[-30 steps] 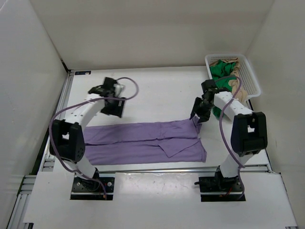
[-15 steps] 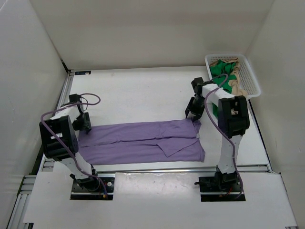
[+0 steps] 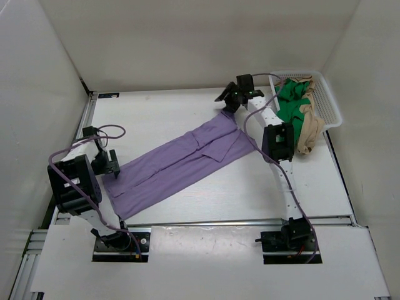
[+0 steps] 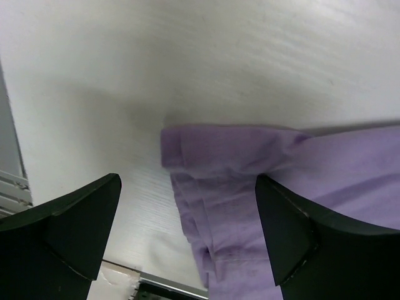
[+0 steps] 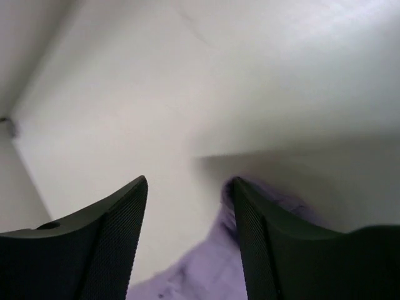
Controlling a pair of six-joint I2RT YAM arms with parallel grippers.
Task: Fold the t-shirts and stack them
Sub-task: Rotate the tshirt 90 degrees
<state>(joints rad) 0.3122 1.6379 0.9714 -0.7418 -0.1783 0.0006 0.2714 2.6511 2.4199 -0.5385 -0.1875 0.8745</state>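
Note:
The lavender t-shirt (image 3: pixel 181 162), folded into a long strip, lies diagonally on the table from near left to far right. My left gripper (image 3: pixel 107 165) is open just above its near-left end; in the left wrist view (image 4: pixel 187 181) the bunched end of the shirt (image 4: pixel 237 162) lies between the wide-apart fingers. My right gripper (image 3: pixel 226 103) is at the shirt's far-right corner, open, with purple cloth (image 5: pixel 206 269) against its right finger (image 5: pixel 256 237). The green t-shirt (image 3: pixel 290 103) and the tan t-shirt (image 3: pixel 308 128) lie crumpled in and over the basket.
The white mesh basket (image 3: pixel 331 103) stands at the far right corner, with the tan shirt hanging over its near side. White walls close the table at the back and both sides. A metal rail (image 3: pixel 84 125) runs along the left edge.
The lavender shirt has swung from lying along the near edge to a diagonal, its right end now far back. The right gripper moved back and left with that end. The left gripper moved left and nearer, and came down.

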